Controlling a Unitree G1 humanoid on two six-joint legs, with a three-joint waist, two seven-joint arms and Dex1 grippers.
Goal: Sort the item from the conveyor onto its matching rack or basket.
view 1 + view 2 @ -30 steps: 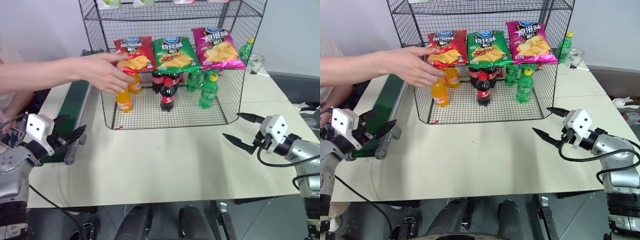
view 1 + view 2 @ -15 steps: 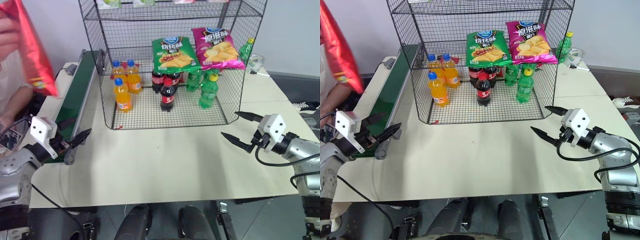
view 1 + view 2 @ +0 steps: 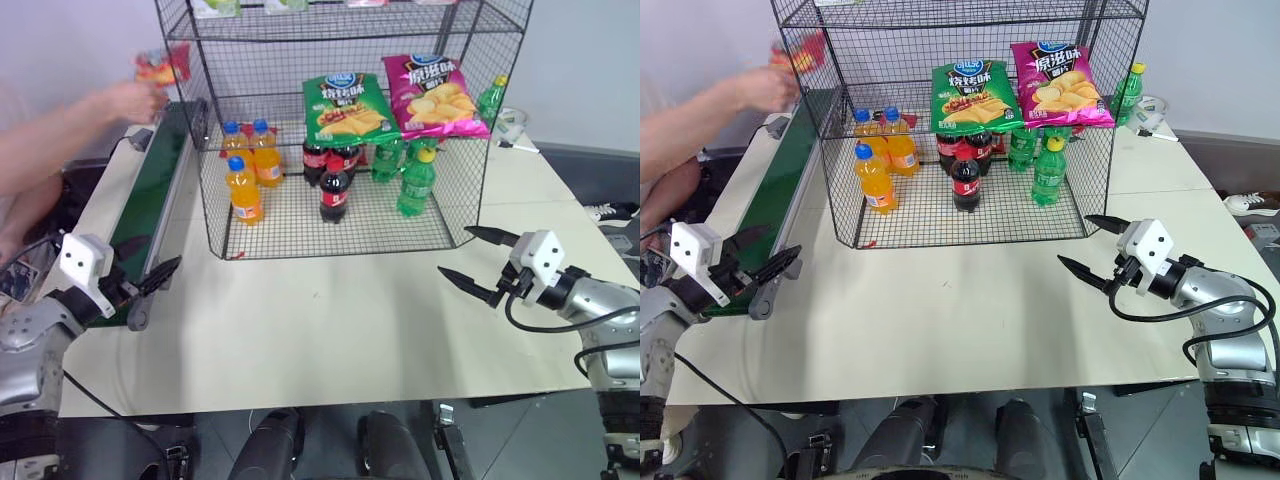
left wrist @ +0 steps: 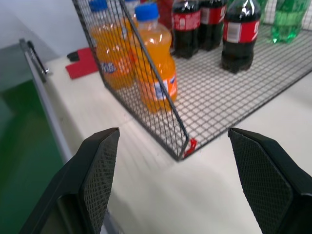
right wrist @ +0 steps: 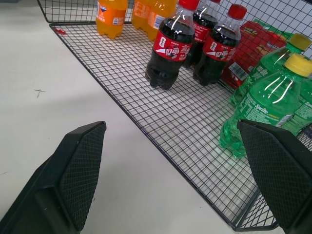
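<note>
Head views:
- red crisp bag (image 3: 162, 66): blurred, pinched in a person's hand (image 3: 133, 100) above the far end of the conveyor (image 3: 150, 210), just outside the left wall of the wire rack (image 3: 340, 130); touches neither gripper.
- conveyor: dark green belt along the table's (image 3: 330, 320) left edge, beside the rack.
- rack contents: green crisp bag (image 3: 347, 105) and magenta crisp bag (image 3: 436, 95) hang side by side at the front; below them 3 orange bottles (image 3: 244, 190), cola bottles (image 3: 334, 188), green bottles (image 3: 417, 183).
- left gripper (image 3: 150, 275): over the near end of the conveyor rail, 2 black fingers spread wide, nothing between them.
- right gripper (image 3: 470, 260): above the bare table right of the rack's front corner, fingers pointing inward toward the rack, spread wide, holding nothing.

Left wrist view:
- jaws: both meshed pads at the frame's edges, wide gap, empty.
- ahead: rack's front corner with a red tip on the wire, an orange bottle (image 4: 155, 73) just inside the mesh, cola bottles further in, green belt off to one side.

Right wrist view:
- jaws: pads far apart, nothing gripped, table beneath.
- ahead: rack floor, 3 cola bottles (image 5: 170, 48) upright, green bottles (image 5: 263, 107) beside them, orange ones further off.
</note>
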